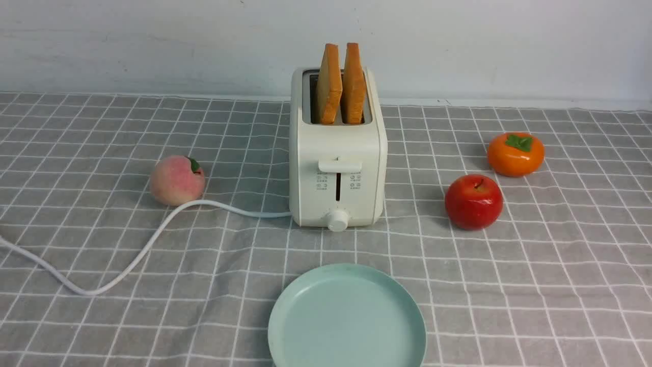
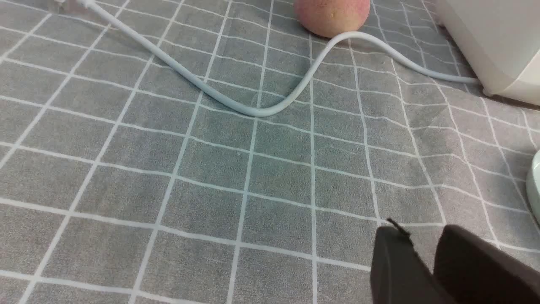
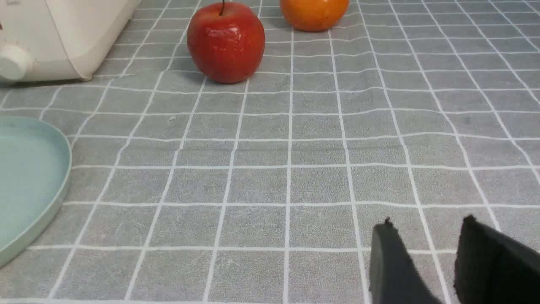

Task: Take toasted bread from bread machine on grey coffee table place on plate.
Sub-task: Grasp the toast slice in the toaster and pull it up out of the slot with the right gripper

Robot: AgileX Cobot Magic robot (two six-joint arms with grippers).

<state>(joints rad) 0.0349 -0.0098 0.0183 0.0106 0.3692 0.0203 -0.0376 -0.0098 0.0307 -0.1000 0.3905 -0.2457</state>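
Observation:
Two slices of toasted bread [image 1: 328, 84] [image 1: 353, 84] stand upright in the slots of the cream-white bread machine [image 1: 336, 173] at the middle back of the grey coffee table [image 1: 560, 285]. The mint-green plate [image 1: 346, 321] lies empty in front of it. No gripper shows in the front view. My left gripper [image 2: 422, 232] is open and empty, low over the cloth, with the bread machine [image 2: 498, 42] and the plate's edge [image 2: 535, 185] off to one side. My right gripper [image 3: 426, 223] is open and empty over the cloth, apart from the plate [image 3: 25, 185] and bread machine [image 3: 63, 38].
A peach [image 1: 177, 180] [image 2: 331, 14] sits left of the bread machine, with the white cord [image 1: 137, 255] [image 2: 261, 112] curving past it to the left edge. A red apple [image 1: 473, 202] [image 3: 225, 42] and an orange persimmon [image 1: 515, 154] [image 3: 314, 12] sit on the right.

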